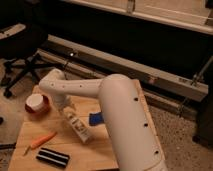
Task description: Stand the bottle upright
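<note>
The bottle (76,125) is slim and whitish with a pale label. It leans or lies slanted on the wooden table (30,127), its upper end toward the back left and its lower end toward the front right. My gripper (63,105) is at the bottle's upper end, just under my white wrist, mostly hidden by the arm. My big white arm (122,115) fills the right side of the view and covers the table's right part.
An orange carrot (42,140) lies at the front left, with a black-and-white striped block (52,157) in front of it. A red-and-white bowl (36,103) stands at the back left. A blue object (96,119) lies beside the bottle. An office chair (20,65) stands beyond the table.
</note>
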Robot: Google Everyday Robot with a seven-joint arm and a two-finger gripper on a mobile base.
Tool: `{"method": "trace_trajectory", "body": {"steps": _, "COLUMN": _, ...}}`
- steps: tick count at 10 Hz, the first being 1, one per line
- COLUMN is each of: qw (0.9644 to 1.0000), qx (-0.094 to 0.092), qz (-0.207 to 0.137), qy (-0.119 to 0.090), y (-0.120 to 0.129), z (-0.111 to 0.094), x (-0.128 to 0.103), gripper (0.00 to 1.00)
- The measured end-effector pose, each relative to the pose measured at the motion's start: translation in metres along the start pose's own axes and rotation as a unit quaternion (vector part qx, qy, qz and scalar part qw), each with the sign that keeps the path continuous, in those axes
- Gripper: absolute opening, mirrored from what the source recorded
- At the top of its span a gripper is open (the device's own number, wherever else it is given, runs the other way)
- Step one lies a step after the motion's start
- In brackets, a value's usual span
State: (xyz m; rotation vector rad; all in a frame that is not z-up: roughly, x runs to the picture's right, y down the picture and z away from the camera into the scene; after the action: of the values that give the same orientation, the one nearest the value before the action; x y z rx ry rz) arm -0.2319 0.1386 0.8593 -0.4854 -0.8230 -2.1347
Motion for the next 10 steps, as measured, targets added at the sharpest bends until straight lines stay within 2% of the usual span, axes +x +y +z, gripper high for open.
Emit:
{"method": "trace_trajectory", "body": {"steps": 4, "qw": 0.9996, "qx": -0.005, "qz": -0.01, "qy": -0.027, "y": 0.0, "z": 0.01, "x": -0.01, "gripper": 0.61}}
{"method": "trace_trajectory", "body": {"steps": 8, "qw": 0.9994, "qx": 0.003, "qz": -0.009, "qy": -0.032, "y": -0.004, "z": 0.012, "x": -0.004, "gripper": 0.61}}
{"method": "trace_trajectory", "body": {"steps": 10, "qw": 0.9993, "qx": 0.003, "qz": -0.008, "qy": -0.036, "y": -0.001, "z": 0.012, "x": -0.003, "gripper": 0.5}}
